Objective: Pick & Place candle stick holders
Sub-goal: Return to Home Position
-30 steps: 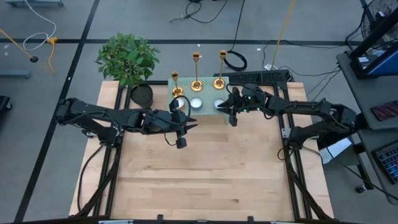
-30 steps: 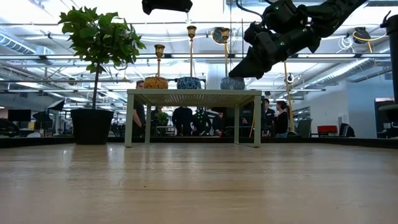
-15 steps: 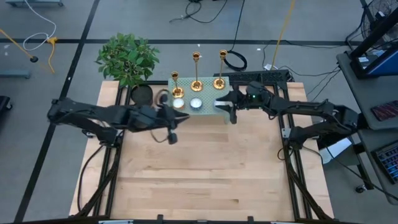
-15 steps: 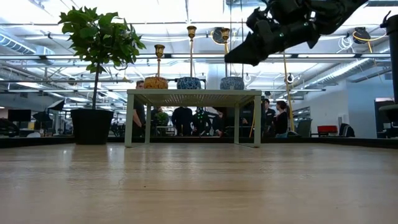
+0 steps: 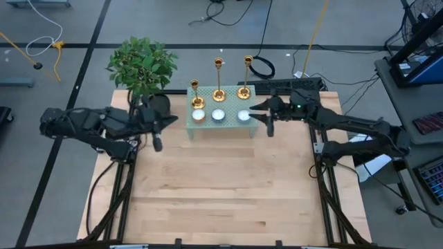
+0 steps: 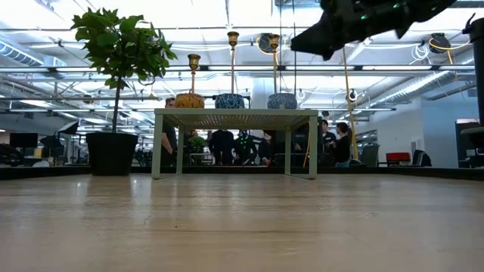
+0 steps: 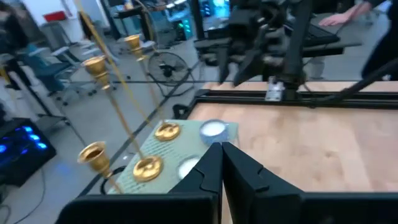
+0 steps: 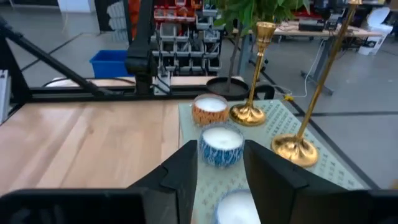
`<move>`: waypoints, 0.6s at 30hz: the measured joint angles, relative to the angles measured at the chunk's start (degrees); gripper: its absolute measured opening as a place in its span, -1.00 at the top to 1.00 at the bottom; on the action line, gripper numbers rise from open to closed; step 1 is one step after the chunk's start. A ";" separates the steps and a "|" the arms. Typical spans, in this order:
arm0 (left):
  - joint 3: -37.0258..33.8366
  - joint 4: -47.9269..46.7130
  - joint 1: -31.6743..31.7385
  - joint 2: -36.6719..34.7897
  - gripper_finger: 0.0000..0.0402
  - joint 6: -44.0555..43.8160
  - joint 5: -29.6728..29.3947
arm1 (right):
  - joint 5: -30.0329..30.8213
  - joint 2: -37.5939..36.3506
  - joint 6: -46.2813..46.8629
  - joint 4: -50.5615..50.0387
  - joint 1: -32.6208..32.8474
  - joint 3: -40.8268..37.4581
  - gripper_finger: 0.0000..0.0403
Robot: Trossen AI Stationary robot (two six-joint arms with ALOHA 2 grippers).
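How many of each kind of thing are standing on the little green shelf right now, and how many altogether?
Gold candle stick holders: 3
Candles: 3
Total: 6

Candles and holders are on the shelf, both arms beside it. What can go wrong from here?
1. The right gripper, open, hangs close by the right end of the shelf. A stray swing might clip the shelf and tip the thin-stemmed candle stick holders.
2. The left gripper, shut, sits beside the plant pot and might brush it or the leaves.
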 joint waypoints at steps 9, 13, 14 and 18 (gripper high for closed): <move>-22.89 12.53 -0.64 -14.40 0.96 0.74 -0.54 | 0.02 -11.03 -1.73 -7.63 0.02 -4.53 0.40; -31.16 18.38 -0.62 -19.77 0.93 1.24 0.07 | 0.24 -16.32 -2.38 -6.37 0.02 -10.24 0.41; -32.73 19.79 -0.56 -21.08 0.95 1.70 0.09 | 0.39 -17.62 -2.24 -5.52 0.02 -11.72 0.41; -38.63 24.44 -0.58 -25.69 0.98 3.07 1.52 | 1.70 -22.94 -1.33 -1.05 0.02 -17.92 0.42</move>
